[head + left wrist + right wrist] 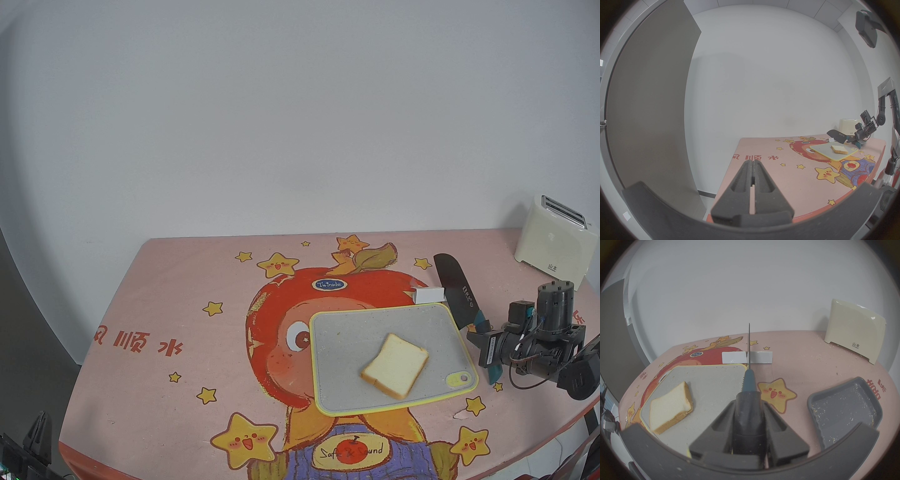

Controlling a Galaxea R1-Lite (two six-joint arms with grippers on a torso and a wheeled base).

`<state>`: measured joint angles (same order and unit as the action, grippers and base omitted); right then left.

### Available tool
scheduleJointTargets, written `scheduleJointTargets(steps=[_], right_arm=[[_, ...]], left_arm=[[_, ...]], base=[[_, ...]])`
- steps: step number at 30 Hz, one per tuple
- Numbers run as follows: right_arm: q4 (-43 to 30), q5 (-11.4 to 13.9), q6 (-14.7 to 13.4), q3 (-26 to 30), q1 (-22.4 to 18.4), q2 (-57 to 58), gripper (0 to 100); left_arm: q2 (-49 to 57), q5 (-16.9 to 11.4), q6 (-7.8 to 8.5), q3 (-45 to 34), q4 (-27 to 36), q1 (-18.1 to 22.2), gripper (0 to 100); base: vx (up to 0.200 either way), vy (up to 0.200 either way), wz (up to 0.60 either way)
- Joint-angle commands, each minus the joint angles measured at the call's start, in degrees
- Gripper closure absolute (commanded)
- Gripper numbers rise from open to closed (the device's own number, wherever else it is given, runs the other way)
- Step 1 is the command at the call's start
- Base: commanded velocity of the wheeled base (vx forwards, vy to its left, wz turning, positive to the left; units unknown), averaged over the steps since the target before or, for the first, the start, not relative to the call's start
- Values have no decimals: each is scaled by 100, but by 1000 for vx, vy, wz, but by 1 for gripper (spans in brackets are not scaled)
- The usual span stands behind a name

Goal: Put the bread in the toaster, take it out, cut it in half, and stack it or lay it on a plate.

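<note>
A whole slice of bread [395, 365] lies flat on the grey cutting board [350, 337], lower centre of the head view. Right of the board, the right gripper [749, 410] has its fingers [723, 424] clamped on a knife [458, 289] (blade clear of the board). The left gripper [752, 184], fingers together, hangs at lower left. We judge cutting is in hand: next, blade over the slice's middle, then down.
</note>
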<state>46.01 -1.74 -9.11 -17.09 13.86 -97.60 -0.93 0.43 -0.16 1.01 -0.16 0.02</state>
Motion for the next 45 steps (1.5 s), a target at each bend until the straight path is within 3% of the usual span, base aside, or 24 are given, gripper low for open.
scheduleJointTargets(steps=[1, 26, 31, 35, 45], right_arm=[[5, -1, -3, -5, 3, 4, 100], [260, -28, 120, -207, 29, 760, 100], [172, -98, 128, -286, 240, 1252, 100], [-57, -265, 348, -348, 301, 1621, 100], [-92, -239, 524, -506, 372, 2236, 100]], left_arm=[[57, 1, -2, -101, -2, 6, 100], [57, 1, -2, -101, -2, -2, 100], [57, 1, -2, -101, -2, -2, 100], [57, 1, -2, -101, -2, 6, 100], [57, 1, -11, -101, -2, -2, 100]], base=[[0, 0, 0], [0, 0, 0], [0, 0, 0], [0, 0, 0], [0, 0, 0]])
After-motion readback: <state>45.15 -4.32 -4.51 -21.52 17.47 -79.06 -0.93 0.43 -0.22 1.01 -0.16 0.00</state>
